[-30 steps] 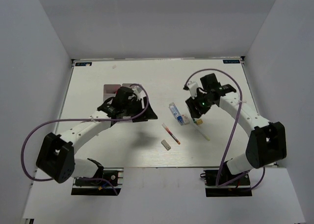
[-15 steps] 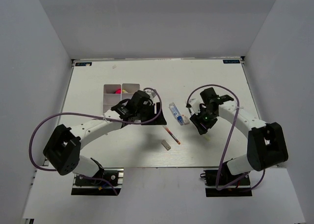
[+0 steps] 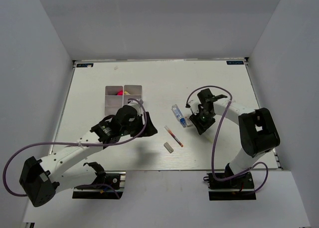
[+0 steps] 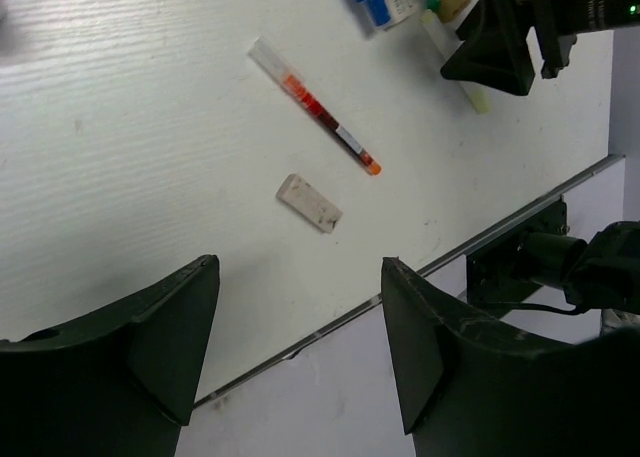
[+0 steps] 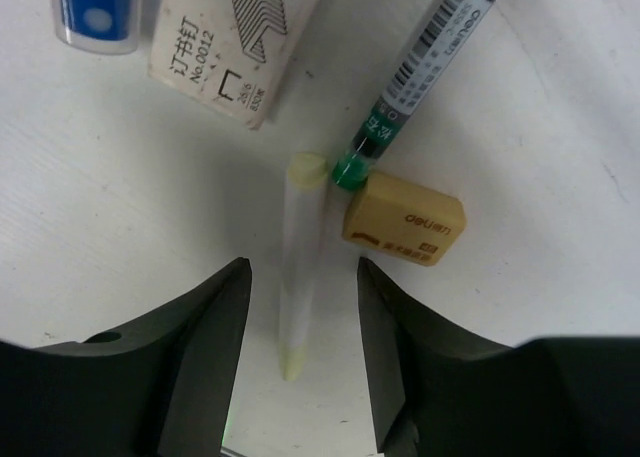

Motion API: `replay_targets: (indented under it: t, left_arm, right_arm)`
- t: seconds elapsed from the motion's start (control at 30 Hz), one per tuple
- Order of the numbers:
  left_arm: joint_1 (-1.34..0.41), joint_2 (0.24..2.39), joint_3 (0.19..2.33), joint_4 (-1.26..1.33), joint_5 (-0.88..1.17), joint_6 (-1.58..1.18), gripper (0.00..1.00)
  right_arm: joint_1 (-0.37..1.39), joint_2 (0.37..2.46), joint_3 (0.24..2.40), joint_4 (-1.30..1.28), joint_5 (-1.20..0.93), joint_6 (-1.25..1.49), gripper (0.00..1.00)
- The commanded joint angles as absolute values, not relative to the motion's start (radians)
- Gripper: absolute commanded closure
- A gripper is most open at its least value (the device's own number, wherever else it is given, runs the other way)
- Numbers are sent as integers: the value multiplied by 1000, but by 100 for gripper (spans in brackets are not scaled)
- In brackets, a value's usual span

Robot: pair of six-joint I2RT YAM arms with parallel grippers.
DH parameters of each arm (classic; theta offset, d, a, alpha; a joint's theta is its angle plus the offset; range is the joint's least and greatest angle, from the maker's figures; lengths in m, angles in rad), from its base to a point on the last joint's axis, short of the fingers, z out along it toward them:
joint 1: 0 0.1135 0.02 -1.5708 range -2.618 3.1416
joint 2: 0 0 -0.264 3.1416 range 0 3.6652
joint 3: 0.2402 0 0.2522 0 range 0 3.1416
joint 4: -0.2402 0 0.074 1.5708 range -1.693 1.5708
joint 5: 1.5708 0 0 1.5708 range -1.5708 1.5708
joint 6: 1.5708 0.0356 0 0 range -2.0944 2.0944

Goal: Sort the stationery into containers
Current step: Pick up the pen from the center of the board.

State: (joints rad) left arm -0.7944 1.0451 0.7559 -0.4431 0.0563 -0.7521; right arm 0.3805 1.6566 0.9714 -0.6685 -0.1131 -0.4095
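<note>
The white organizer (image 3: 110, 102) stands at the back left of the table, with a pink item (image 3: 119, 93) in one compartment. My left gripper (image 3: 141, 122) is open and empty, just in front of the organizer; its wrist view shows a red pen (image 4: 315, 107) and a grey eraser (image 4: 309, 202) beyond the fingers. My right gripper (image 5: 300, 287) is open, low over the table, its fingers on either side of a white pen with yellow ends (image 5: 300, 267). A green pen (image 5: 410, 87) and a beige eraser (image 5: 404, 219) lie just beside it.
A staple box (image 5: 235, 47) and a blue-capped tube (image 5: 97, 12) lie just beyond the white pen. From above, the red pen (image 3: 174, 136) and grey eraser (image 3: 169, 147) lie mid-table between the arms. The table's front edge (image 4: 500, 232) runs near the eraser.
My left gripper has drawn back from the organizer toward the near left, still empty. My right gripper has come down from the back and now straddles the white pen.
</note>
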Motion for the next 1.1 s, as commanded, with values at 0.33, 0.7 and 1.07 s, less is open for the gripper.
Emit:
replay_targets:
  t: [0.33, 0.7, 1.07]
  left_arm:
    - [-808, 850, 759, -695, -100, -825, 23]
    - [-808, 695, 759, -837, -120, -854, 23]
    - [-808, 588, 717, -928, -164, -977, 23]
  right_arm:
    - [483, 1671, 804, -474, 104, -325, 66]
    - [489, 1588, 889, -681, -287, -515, 100]
    - [502, 1679, 1558, -919, -707, -741, 100]
